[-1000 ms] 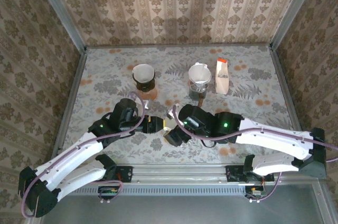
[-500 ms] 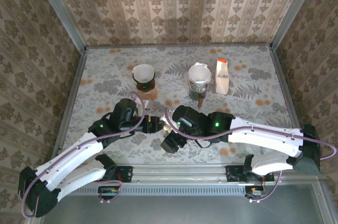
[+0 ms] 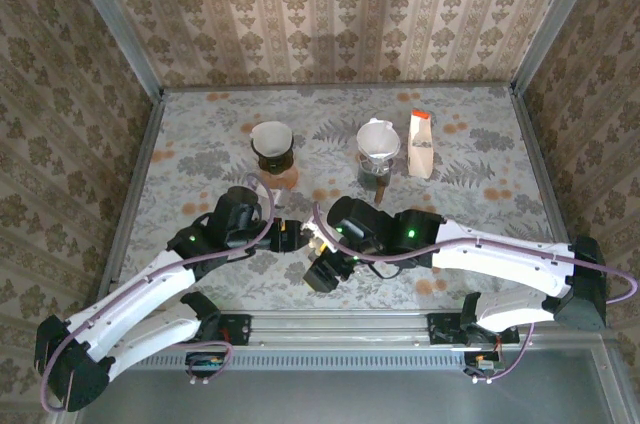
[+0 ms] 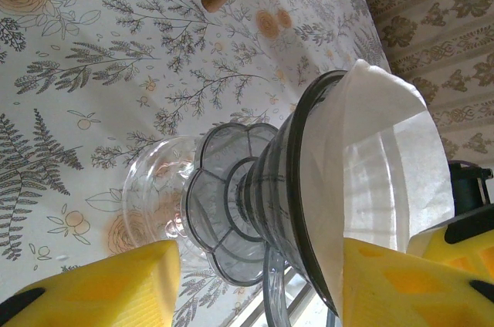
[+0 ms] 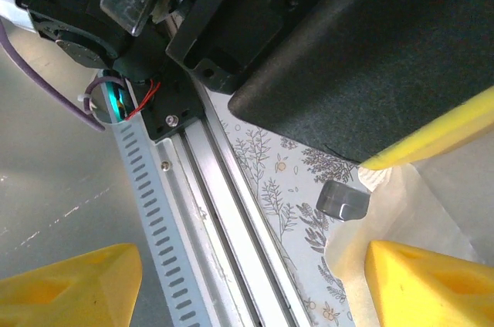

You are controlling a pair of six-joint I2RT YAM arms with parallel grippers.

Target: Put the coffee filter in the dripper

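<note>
The left tool is beside the dripper, which stands upright on the glass server on the floral surface. One yellow finger sits by the flanged base and the other by the rim, and the jaws stand part-way open. The coffee filter is inside the dripper's cone, and its white paper rises past the dark rim on one side.

From above, this pair stands at the near middle of the surface, between the two arms. The right tool is just beside the left tool. In the right wrist view, the right tool has its yellow fingers spread wide with nothing clamped between them. Pale paper, probably the filter's edge, lies close to one finger, though the angle is poor. A slotted metal rail runs below.

Well back on the surface stand a white-lined cone on a dark base, a white jug-like vessel and a paper packet
</note>
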